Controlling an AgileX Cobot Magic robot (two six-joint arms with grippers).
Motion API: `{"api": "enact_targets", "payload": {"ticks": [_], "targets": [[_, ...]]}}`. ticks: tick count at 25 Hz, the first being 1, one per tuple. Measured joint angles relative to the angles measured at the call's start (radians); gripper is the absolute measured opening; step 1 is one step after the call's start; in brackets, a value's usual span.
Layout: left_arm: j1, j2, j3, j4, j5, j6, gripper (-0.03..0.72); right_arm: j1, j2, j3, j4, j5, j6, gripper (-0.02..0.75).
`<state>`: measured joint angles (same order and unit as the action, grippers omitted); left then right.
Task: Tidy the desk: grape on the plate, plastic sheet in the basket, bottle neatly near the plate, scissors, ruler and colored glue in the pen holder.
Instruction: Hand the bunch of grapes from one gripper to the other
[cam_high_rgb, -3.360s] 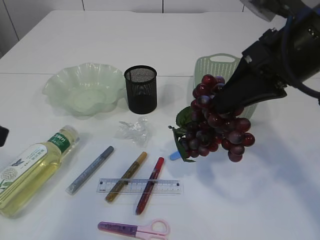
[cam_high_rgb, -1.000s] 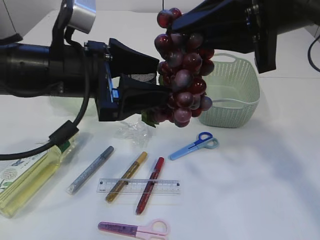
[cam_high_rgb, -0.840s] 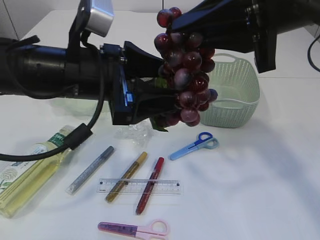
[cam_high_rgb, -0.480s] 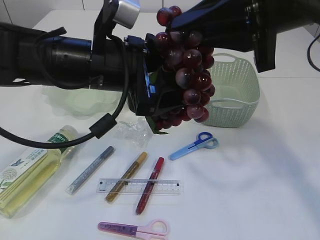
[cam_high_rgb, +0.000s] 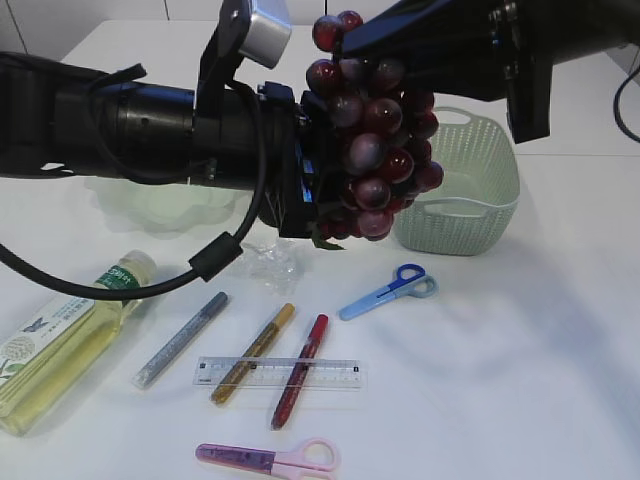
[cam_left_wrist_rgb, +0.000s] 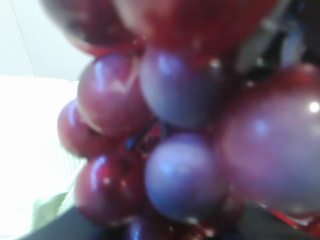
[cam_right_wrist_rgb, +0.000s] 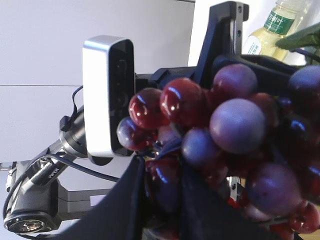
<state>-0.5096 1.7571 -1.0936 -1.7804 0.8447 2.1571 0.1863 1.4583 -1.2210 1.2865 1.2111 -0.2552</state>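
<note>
You're barely started — the grape (cam_high_rgb: 368, 140) hangs in mid-air above the surface (cam_high_rgb: 520, 360), clamped at its top by the right gripper (cam_high_rgb: 345, 45) while the left gripper (cam_high_rgb: 318, 195) presses into its side, its grip unclear — plate (cam_high_rgb: 150, 195), basket (cam_high_rgb: 470, 215) and everything else wait.

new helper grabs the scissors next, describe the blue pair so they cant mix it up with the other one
Start at the pale green basket on the right of the white table. Just below its left corner lie the blue scissors, closed, handles pointing toward the basket. The other scissors are pink and purple, at the near edge below the ruler.
</note>
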Motion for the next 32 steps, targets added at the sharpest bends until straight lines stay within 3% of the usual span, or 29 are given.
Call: {"api": "enact_targets", "payload": {"ticks": [4, 26, 32], "targets": [[0.0, 0.0, 0.0, 0.0, -0.002, -0.02, 0.218, 0.0, 0.0, 0.0, 0.0, 0.0, 0.0, 0.147], [0.0, 0.0, 0.0, 0.0, -0.016, -0.08, 0.15, 0.0, 0.0, 0.0, 0.0, -0.002, 0.0, 0.169], [0.0, 0.0, 0.0, 0.0, -0.022, -0.104, 0.146, 0.0, 0.0, 0.0, 0.002, -0.002, 0.0, 0.264]]}}
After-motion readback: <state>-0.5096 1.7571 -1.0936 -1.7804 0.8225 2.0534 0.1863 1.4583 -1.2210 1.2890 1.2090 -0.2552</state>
